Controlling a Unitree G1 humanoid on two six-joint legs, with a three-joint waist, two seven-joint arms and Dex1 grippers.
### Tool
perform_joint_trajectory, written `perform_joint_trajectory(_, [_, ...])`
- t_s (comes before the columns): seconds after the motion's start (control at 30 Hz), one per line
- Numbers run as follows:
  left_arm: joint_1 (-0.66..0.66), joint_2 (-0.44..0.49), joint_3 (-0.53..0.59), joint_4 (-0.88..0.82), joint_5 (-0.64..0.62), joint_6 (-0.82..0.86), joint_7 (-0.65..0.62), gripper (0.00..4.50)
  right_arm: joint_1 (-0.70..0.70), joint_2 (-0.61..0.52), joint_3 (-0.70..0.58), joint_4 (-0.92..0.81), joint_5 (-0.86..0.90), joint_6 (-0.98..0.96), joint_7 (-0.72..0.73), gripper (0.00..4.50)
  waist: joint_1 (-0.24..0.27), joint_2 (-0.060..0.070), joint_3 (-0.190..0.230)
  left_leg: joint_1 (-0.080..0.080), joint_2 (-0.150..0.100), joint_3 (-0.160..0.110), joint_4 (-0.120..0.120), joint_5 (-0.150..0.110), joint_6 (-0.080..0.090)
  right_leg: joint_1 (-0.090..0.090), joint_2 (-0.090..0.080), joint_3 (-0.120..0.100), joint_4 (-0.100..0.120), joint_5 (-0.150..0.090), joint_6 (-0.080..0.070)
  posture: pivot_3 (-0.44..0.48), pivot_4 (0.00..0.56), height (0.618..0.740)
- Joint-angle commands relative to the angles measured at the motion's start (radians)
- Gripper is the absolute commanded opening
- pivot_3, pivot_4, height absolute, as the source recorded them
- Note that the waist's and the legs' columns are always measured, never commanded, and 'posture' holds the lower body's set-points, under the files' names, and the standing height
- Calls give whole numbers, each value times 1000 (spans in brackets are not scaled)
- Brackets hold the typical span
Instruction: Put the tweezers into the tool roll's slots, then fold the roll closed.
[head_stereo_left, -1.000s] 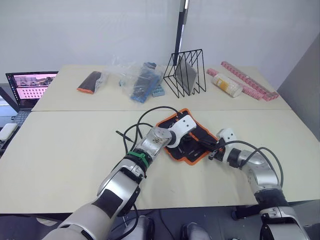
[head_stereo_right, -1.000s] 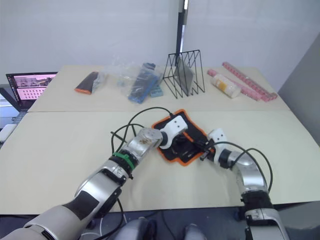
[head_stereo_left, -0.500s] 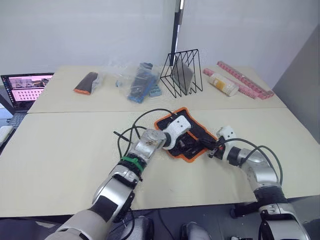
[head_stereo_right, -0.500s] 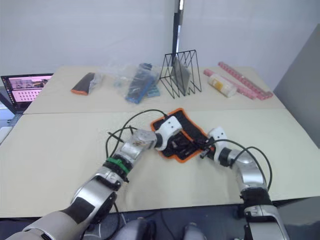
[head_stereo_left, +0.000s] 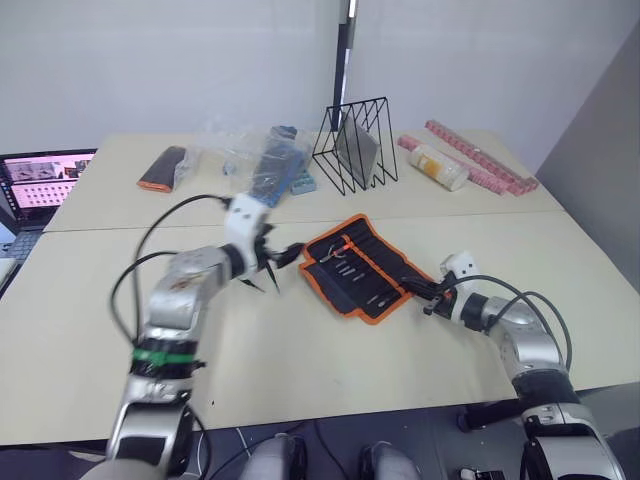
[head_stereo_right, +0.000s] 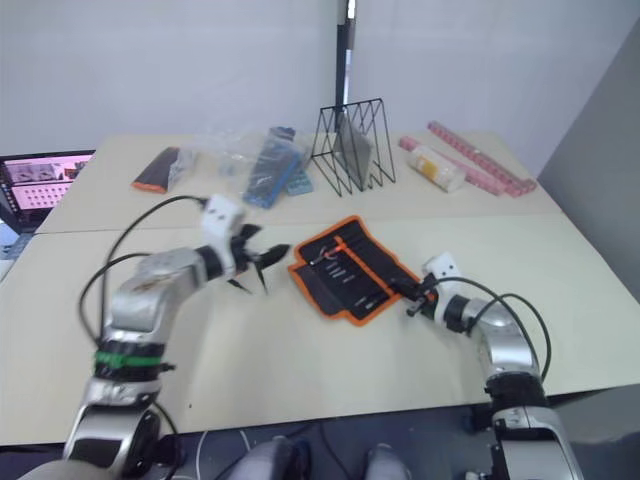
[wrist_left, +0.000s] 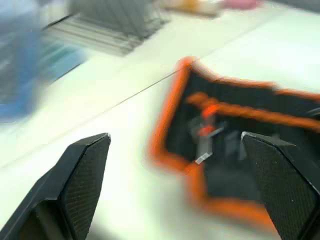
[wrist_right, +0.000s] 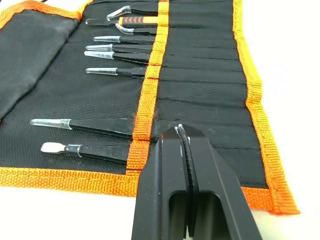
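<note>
While laid open flat on the pale beige tabletop (head_stereo_left: 420, 370), the black fabric tool roll w/ orange edge binding (head_stereo_left: 362, 268) sits mid-table, just ahead of the robot and a bit to its right, one flap spread toward the near left. Slim black pointed metal tweezers (wrist_right: 92, 125) are tucked in its slots along an orange centre strip, clear-capped tips showing (one piece near the far end has an orange-striped handle; exact count hard to tell). Right gripper (wrist_right: 183, 131): two black fingers pressed together, nothing seen between them, tip over the roll's near orange edge at the right-hand corner. Left gripper (head_stereo_left: 277, 262): just left of the roll, above two loose black tweezers on the table, fingers (wrist_left: 85, 175) spread wide apart, holding nothing; left wrist view blurred. Back of table, left to right: laptop w/ lit screen (head_stereo_left: 45, 182) at the left edge, small black-and-orange pouch in clear plastic (head_stereo_left: 165, 167), crinkled clear bags w/ blue contents (head_stereo_left: 270, 165), black wire rack (head_stereo_left: 352, 145) holding a grey slab, pale cylindrical bottle lying on its side (head_stereo_left: 432, 166), pink strips (head_stereo_left: 478, 168) near the far right corner. Black vertical pole (head_stereo_left: 341, 80) stands behind the rack.
</note>
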Motion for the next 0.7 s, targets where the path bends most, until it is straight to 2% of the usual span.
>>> perform_joint_trajectory(0.03, [122,26,136,-113,-37,-33,63,4466,-1,7,-6,14,9,-12,21,0,0,0,0,0,0,0,0,0,0,0,0,0,0,0,0,0,150,704])
perform_joint_trajectory(0.2, [362,25,269,-203,-49,-90,128,4466,-14,17,-22,5,32,-22,44,0,6,1,1,0,0,0,0,0,0,0,-1,1,-1,0,0,0,150,704])
perform_joint_trajectory(0.3, [486,-1,311,-249,-56,-127,157,4466,-23,22,-18,9,28,-22,52,0,10,1,1,0,-1,0,-1,-1,0,0,-2,1,-1,0,0,0,150,704])
perform_joint_trajectory(0.7, [777,-156,375,-485,-122,-130,308,4466,-34,32,15,86,-22,-52,53,0,14,1,1,0,0,1,-2,-5,7,-1,-3,3,-2,0,0,0,150,704])
